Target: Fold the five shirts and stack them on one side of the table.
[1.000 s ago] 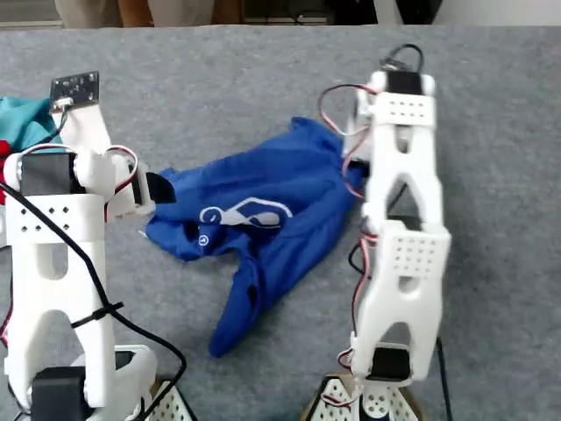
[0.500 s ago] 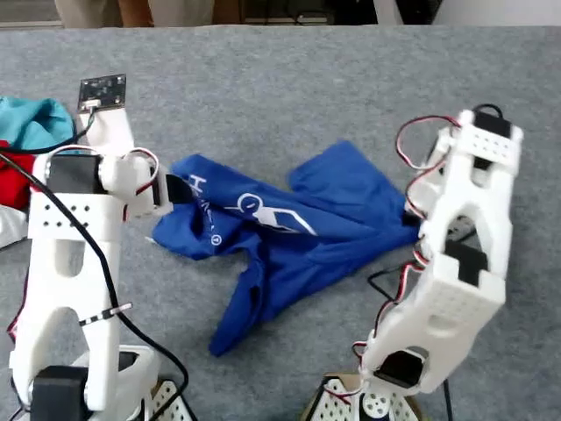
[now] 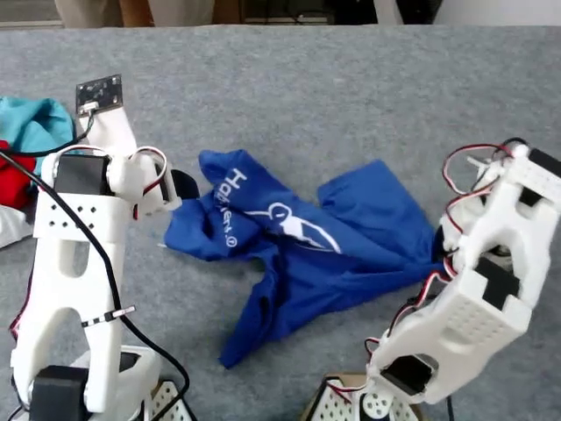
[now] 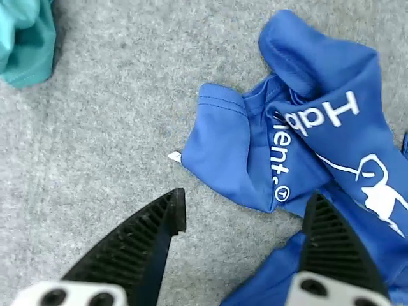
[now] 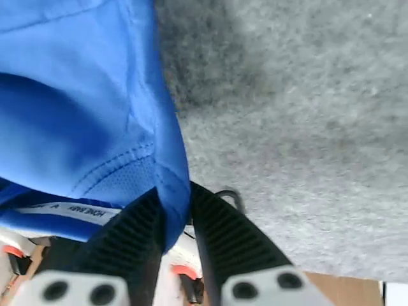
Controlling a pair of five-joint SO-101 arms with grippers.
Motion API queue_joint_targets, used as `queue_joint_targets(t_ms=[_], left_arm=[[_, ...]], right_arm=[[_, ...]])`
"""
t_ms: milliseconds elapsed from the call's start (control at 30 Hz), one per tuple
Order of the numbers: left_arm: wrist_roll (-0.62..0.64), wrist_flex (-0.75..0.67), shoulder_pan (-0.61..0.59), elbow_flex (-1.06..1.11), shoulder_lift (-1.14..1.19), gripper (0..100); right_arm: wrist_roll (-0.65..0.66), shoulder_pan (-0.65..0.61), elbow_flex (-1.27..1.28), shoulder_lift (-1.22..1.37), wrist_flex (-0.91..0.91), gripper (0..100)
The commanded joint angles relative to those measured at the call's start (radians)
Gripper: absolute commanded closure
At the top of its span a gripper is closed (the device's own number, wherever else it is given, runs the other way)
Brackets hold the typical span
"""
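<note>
A crumpled blue shirt (image 3: 298,237) with white print lies in the middle of the grey table (image 3: 289,88). My right gripper (image 5: 176,194) is shut on the edge of the blue shirt (image 5: 76,95) at its right side, raised off the table; in the high view the right arm (image 3: 486,272) covers that spot. My left gripper (image 4: 245,210) is open, hovering above the left edge of the blue shirt (image 4: 306,127) with nothing between its fingers. From above, the left gripper (image 3: 180,186) sits just left of the shirt.
A pile of teal (image 3: 31,123), red (image 3: 13,180) and white (image 3: 9,226) cloth lies at the table's left edge. The teal cloth (image 4: 22,38) is apart from the blue shirt. Bare grey table stretches along the back and the right.
The right arm has swung right and toward the front, dragging the shirt's edge with it, so the shirt is stretched wider. The left arm has hardly moved.
</note>
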Motion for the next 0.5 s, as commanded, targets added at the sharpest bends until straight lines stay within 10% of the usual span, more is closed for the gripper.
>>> queue_joint_targets(t_ms=[0,467], left_arm=[[0.015,-0.026,0.008,-0.011,-0.027,70],[-0.005,-0.456,0.044,0.006,0.162,70]], right_arm=[[0.035,0.025,-0.079,-0.074,0.02,98.1],[0.029,-0.047,-0.099,-0.43,0.006,77.9]])
